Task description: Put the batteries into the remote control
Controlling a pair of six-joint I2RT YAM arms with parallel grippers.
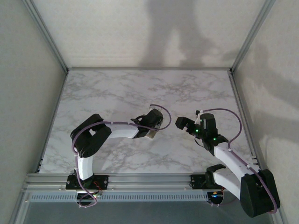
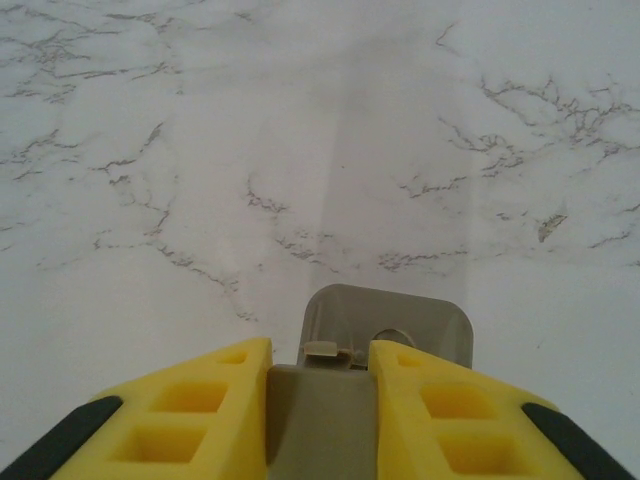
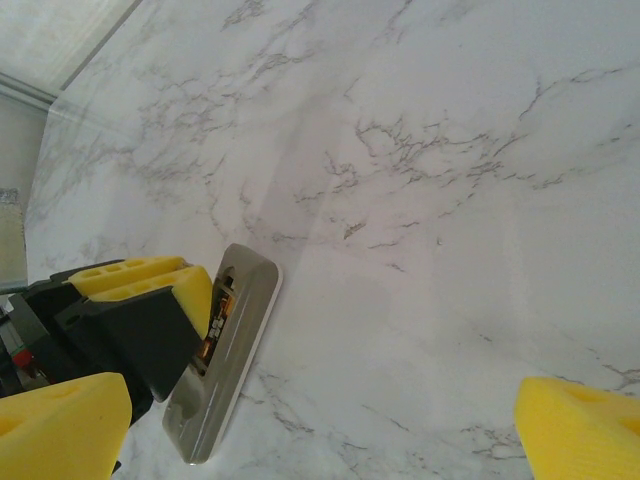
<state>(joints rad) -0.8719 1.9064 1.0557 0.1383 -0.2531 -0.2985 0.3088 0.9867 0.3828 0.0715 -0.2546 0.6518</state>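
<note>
The remote control's battery cover is gripped by its sides between the yellow fingers [image 2: 200,400] of the left gripper [image 2: 320,372], whose jaws are drawn in narrowly around it. The remote itself lies near the middle of the marble surface [image 1: 117,93], a little toward the near edge, flat with its open back up. In the right wrist view its open back is seen. A dark, orange-tipped shape lies inside it, possibly one of the batteries [image 3: 214,325], though the angle is too cramped to be sure. The right gripper [image 3: 320,425] is spread fully wide with nothing held, near the remote control on the side toward the right edge.
</note>
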